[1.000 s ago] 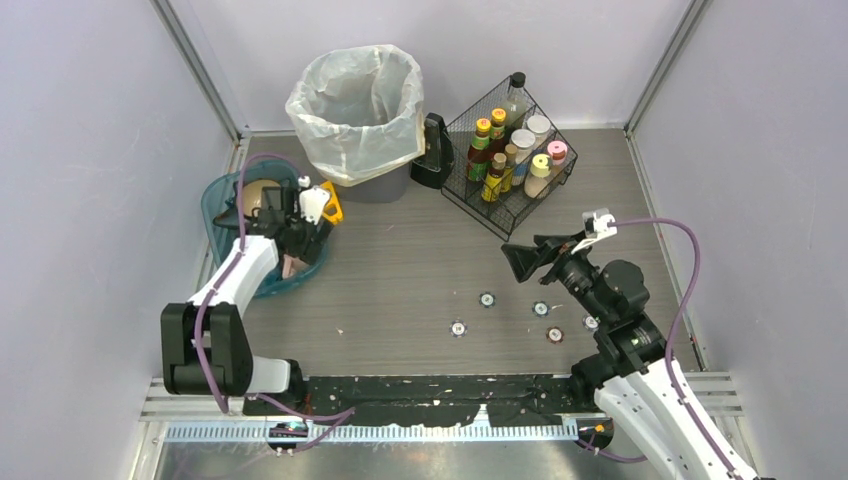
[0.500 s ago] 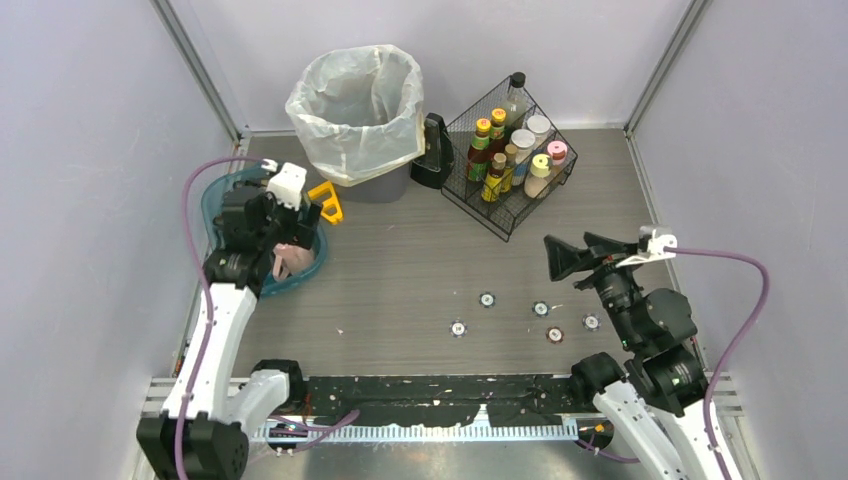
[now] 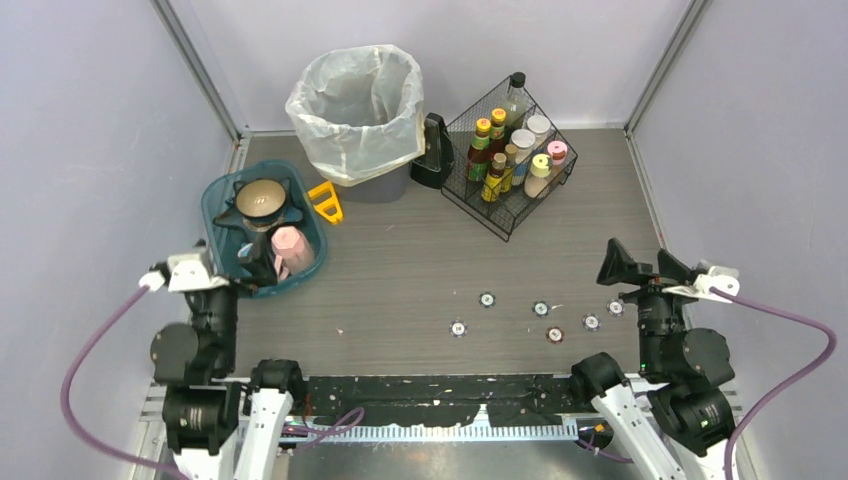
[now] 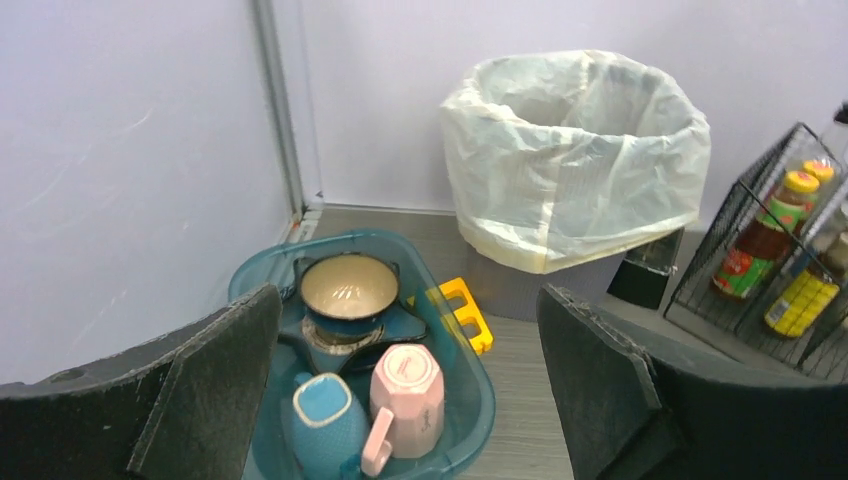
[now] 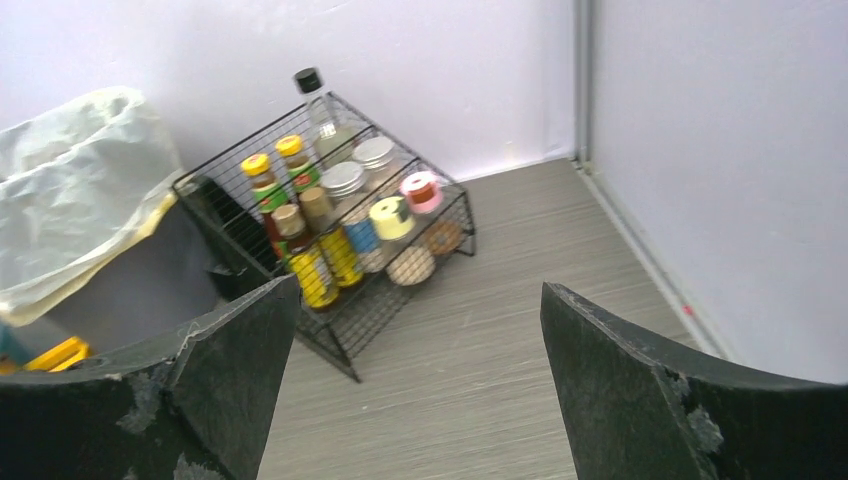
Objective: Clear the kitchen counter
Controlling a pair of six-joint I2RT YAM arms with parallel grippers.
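Left to right across the kitchen counter, the dark grey plank top that fills the floor between pale lilac walls. The left gripper hangs at the near left edge with its fingers spread wide and nothing between them, facing a teal plastic tub.

The tub sits at the counter's left side and holds a dark bowl with a tan inside, a pink mug and a blue mug. In the left wrist view the two mugs lie side by side. A yellow plastic piece lies on the counter just beside the tub's right rim.

Behind it stands a bin lined with a white bag, with a black block against the bin's right side. Next comes a black wire rack packed with sauce bottles and capped jars.

Six small round discs lie scattered on the bare planks near the front right. Over that corner the right gripper hovers, its fingers parted and empty, with the discs just to its left.
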